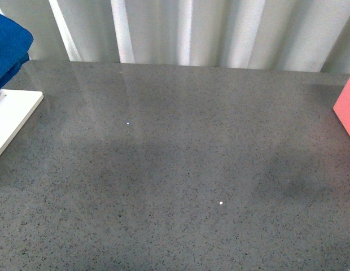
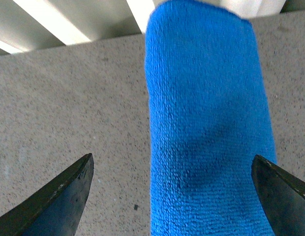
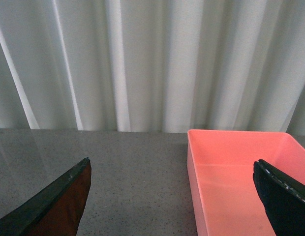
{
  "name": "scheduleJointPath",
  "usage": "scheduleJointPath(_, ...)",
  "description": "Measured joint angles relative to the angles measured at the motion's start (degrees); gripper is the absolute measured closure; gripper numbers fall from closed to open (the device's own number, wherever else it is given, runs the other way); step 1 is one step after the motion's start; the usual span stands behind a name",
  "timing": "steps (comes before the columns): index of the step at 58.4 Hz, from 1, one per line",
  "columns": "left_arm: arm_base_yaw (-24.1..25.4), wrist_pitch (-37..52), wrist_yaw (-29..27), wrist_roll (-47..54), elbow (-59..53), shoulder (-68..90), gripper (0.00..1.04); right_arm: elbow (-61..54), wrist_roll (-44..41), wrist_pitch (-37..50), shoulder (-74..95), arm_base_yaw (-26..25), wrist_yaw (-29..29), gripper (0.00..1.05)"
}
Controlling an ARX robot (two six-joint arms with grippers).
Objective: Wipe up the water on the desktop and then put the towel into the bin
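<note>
In the front view the desktop [image 1: 180, 169] fills the frame and neither arm shows. The towel [image 1: 8, 45] sits at the far left corner, behind a flat white board [image 1: 14, 113]. A sliver of the pink bin [image 1: 347, 113] shows at the right edge. I cannot pick out any water on the glossy stone.

In the left wrist view the left gripper [image 2: 172, 167] hovers over the towel with its fingers spread wide, one on each side of the folded blue strip and not touching it. The cloth sits raised above the speckled stone.

In the right wrist view the right gripper [image 3: 172, 169] is also spread wide and holds nothing. The bin stands on the desktop ahead of it and looks empty, with white pleated sheeting [image 3: 142, 64] behind.

By my reading the task is at its very start — the towel is not yet picked up. The next move calls for the left arm to lower and close on the cloth, pinching enough of the plush folds that it does not slip free. The wet patch then has to be found, since nothing here marks it.
</note>
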Motion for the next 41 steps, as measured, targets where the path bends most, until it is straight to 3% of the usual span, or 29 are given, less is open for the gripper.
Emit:
scheduleJointPath(39, 0.24, 1.86, -1.29, 2.51, -2.75, 2.64, 0.07, 0.00, -0.02, 0.00, 0.00, 0.00, 0.00, 0.07)
scheduleJointPath(41, 0.24, 2.25, -1.31, 2.43, -2.91, 2.64, 0.11, 0.00, -0.02, 0.00, 0.00, 0.00, 0.00, 0.07)
